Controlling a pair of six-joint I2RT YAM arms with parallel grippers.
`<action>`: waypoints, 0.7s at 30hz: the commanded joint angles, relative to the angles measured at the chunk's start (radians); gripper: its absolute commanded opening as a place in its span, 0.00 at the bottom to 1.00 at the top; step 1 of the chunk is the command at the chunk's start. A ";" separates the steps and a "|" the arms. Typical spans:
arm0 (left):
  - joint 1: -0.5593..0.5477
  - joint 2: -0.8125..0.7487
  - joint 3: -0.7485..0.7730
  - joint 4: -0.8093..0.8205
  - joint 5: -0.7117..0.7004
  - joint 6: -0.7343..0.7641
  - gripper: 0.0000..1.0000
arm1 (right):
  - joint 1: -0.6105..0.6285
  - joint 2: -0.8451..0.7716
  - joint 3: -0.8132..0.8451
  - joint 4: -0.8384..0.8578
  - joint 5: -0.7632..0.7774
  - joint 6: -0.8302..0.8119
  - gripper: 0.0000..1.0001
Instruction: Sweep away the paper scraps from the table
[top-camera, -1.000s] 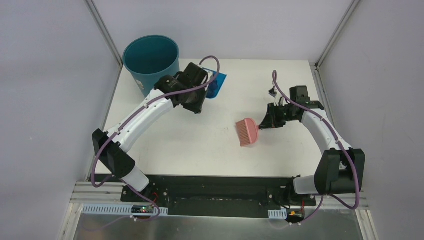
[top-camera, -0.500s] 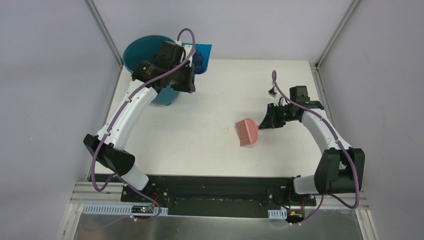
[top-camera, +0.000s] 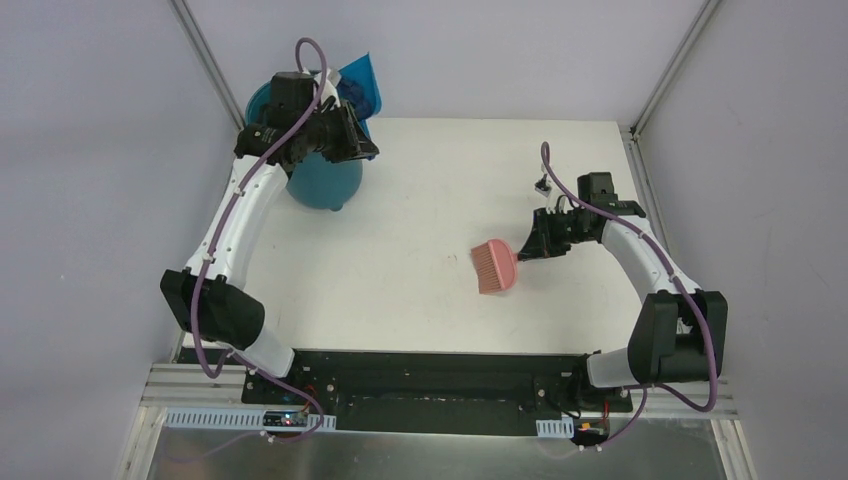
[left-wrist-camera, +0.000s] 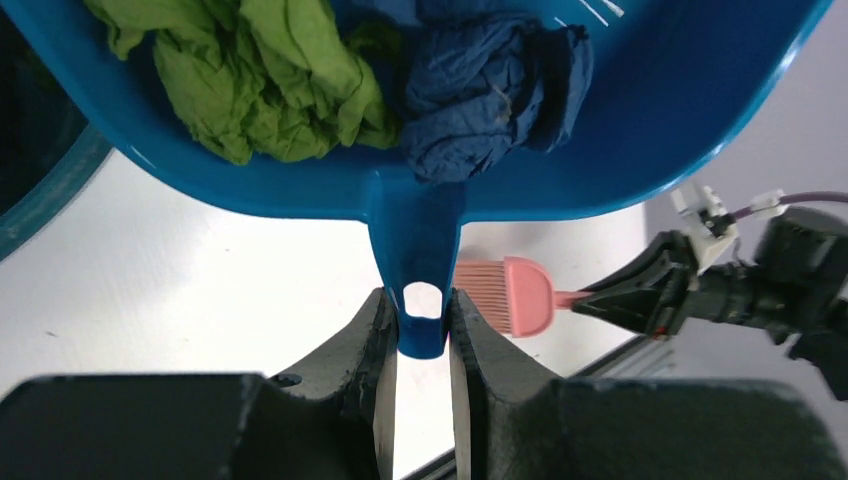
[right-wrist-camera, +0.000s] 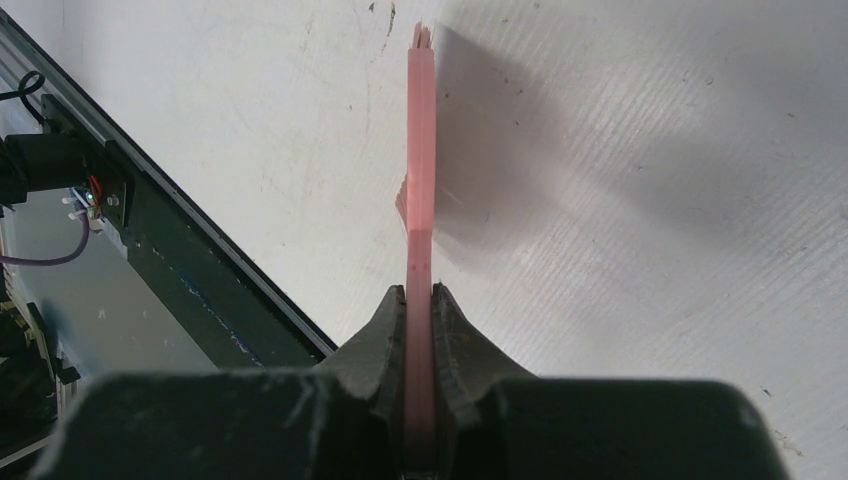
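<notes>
Well, starting at the far left, the bin stands at the back-left corner of the tabletop. I have the dustpan raised and tilted at the bin's right rim. Whether the pan's mouth is over the opening, I cannot tell from above. My left fingers are clamped on the pan's handle, one on each side of the tab with the hanging hole.

The left wrist view shows the scraps in the pan. An olive-green wad lies on the left and a dark blue one touches it on the right. Both rest against the wall next to the handle. The frame cuts the pan off, so I cannot say whether more lie further in. The load is not yet tipped out.

Moving right, I can make out no wad on the white surface from overhead, so I judge the sweeping itself done.

Right of centre is the brush, bristles pointing to the left. My right fingers are closed tight on its thin handle. I cannot tell whether the head touches the tabletop or hangs just above it.

What is left, as I read it, is to tip the pan so both wads slide into the bin. After that the pan and brush need setting down.
</notes>
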 joint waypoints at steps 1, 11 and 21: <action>0.088 -0.062 -0.106 0.247 0.195 -0.203 0.00 | -0.006 -0.009 0.008 0.002 -0.007 -0.032 0.00; 0.226 -0.062 -0.444 0.907 0.480 -0.720 0.00 | -0.006 -0.014 0.006 -0.003 -0.003 -0.041 0.00; 0.238 -0.056 -0.503 1.065 0.508 -0.809 0.00 | -0.006 -0.011 0.006 -0.004 -0.003 -0.041 0.00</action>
